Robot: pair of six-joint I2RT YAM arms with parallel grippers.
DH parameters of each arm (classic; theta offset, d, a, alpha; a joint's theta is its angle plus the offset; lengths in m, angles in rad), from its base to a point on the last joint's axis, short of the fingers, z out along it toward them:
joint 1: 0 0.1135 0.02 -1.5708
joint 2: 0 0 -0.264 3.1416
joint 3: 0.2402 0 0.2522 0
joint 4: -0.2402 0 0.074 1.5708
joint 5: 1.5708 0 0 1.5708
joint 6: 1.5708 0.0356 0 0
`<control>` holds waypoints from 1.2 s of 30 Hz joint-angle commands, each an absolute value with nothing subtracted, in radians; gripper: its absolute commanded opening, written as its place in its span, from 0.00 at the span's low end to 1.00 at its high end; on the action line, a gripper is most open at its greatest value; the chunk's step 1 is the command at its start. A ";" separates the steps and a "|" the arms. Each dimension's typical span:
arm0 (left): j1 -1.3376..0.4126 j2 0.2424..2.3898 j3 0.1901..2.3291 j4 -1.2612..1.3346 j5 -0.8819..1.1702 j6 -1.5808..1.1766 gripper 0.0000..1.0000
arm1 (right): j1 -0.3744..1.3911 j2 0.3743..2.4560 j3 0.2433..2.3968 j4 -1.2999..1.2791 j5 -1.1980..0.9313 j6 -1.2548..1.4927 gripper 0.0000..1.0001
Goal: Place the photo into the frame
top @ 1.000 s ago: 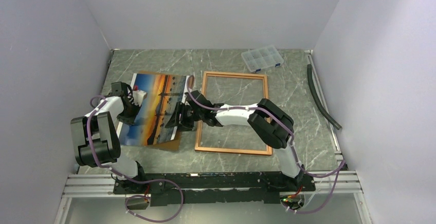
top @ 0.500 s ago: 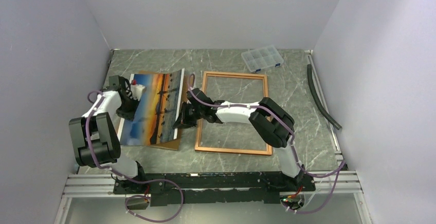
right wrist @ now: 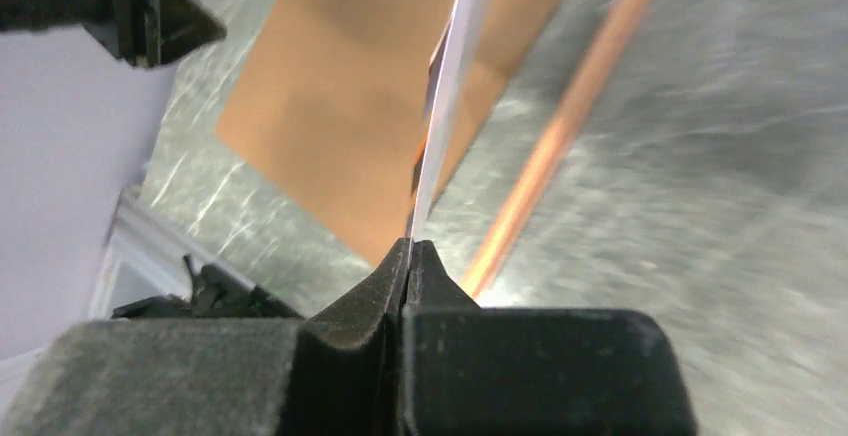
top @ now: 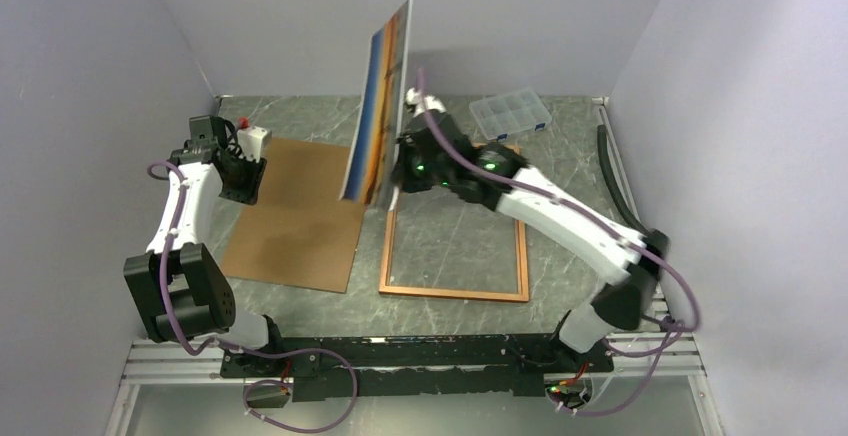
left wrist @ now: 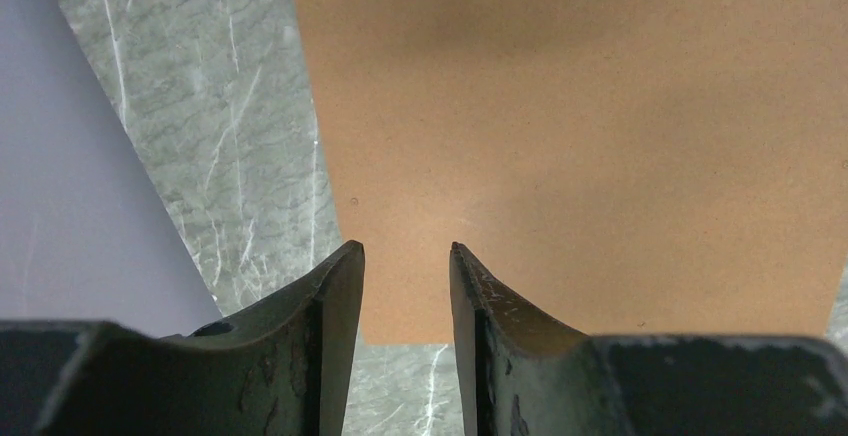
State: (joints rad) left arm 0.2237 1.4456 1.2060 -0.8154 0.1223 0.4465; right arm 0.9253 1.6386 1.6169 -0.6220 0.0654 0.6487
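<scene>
Worktop is a grey-green marble-look slab, boxed in by plain pale lilac-grey walls on three sides. Silver metal rail along the near edge, lighting's soft and even.

Photo upright (nearly edge-on); frame flat

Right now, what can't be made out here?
- Photo: top view sees it nearly edge-on; right wrist view shows only its thin edge in the right claw.
- Frame: far left corner hidden behind photo and right claw in top view; blurred in right wrist view.
- Clear box: contents too small, top view.
</scene>
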 commanded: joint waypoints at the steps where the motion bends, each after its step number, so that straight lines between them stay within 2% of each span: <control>1: 0.222 1.442 1.199 -0.822 0.120 0.428 0.42 | 0.974 1.513 1.751 -1.068 0.466 0.530 0.00; 5: 0.222 1.456 1.198 -0.814 0.117 0.424 0.42 | 1.071 1.563 1.906 -1.477 0.753 0.680 0.00; 6: 0.221 1.459 1.200 -0.812 0.116 0.424 0.42 | 1.091 1.564 1.894 -1.499 0.751 0.671 0.00; 9: 0.221 1.472 1.210 -0.816 0.115 0.417 0.42 | 1.112 1.580 1.848 -1.501 0.727 0.724 0.00; 13: 0.222 1.466 1.208 -0.821 0.112 0.419 0.41 | 1.164 1.715 1.886 -1.503 0.731 0.691 0.00; 26: 0.221 1.458 1.192 -0.817 0.124 0.405 0.42 | 1.260 2.115 2.260 -1.500 0.548 0.541 0.00; 36: 0.129 1.512 1.111 -0.745 0.121 0.365 0.41 | 1.211 2.181 2.282 -1.497 0.425 0.625 0.00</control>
